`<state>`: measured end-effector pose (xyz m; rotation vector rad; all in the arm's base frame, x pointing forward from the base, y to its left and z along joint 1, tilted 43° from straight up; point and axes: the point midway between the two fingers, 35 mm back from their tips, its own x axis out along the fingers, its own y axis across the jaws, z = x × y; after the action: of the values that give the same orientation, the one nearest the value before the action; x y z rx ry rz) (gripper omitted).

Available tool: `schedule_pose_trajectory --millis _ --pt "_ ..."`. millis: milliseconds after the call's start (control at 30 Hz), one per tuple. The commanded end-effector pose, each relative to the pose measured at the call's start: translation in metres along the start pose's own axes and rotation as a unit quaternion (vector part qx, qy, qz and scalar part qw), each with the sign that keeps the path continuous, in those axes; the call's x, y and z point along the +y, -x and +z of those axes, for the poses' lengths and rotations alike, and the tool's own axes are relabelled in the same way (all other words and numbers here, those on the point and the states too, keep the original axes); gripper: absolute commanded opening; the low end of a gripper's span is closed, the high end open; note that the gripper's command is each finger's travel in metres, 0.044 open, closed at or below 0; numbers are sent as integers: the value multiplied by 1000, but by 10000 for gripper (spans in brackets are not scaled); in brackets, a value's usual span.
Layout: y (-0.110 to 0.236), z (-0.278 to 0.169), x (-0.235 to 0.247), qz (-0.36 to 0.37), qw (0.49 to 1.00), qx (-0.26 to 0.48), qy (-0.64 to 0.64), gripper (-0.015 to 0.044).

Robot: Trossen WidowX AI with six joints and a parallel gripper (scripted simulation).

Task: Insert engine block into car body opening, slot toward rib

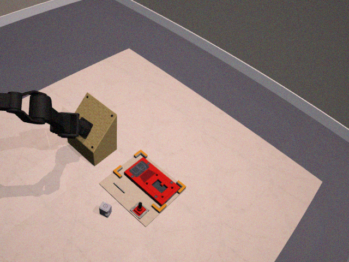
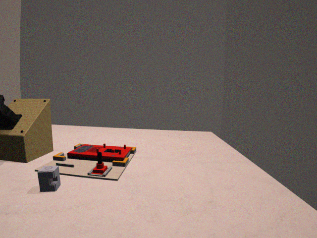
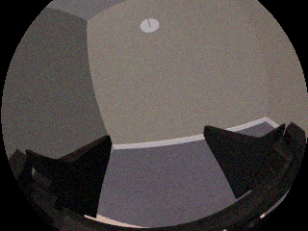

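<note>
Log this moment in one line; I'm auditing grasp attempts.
phase: pre-grasp | end effector: open, empty, out of top view | engine block: on table beside board, untouched | car body: opening unfilled

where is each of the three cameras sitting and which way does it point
top: high above, tilted down on the pale mat; shows the arm mounted on the tan wedge, its end effector out of view.
exterior: low at table height, facing the grey wall; only a dark bit of the arm at the left edge.
wrist: on the arm, aimed up at a wall and ceiling; two open fingers.
shared: top and exterior both show the red car body, wedge and grey engine block.
</note>
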<state>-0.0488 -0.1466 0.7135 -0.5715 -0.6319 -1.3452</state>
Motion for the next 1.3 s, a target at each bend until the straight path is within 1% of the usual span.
schedule_pose_trajectory --millis 0,433,700,1033,1267 --pt "-1 -4 0 0 1000 -4 -15 440" --pt "-10 -32 -14 -4 999 4 -37 440" --pt "-18 -60 -27 -21 998 20 -49 440" --pt "-27 -91 -28 -25 997 41 -68 440" --pt "-33 -122 -28 -31 995 71 -69 440"
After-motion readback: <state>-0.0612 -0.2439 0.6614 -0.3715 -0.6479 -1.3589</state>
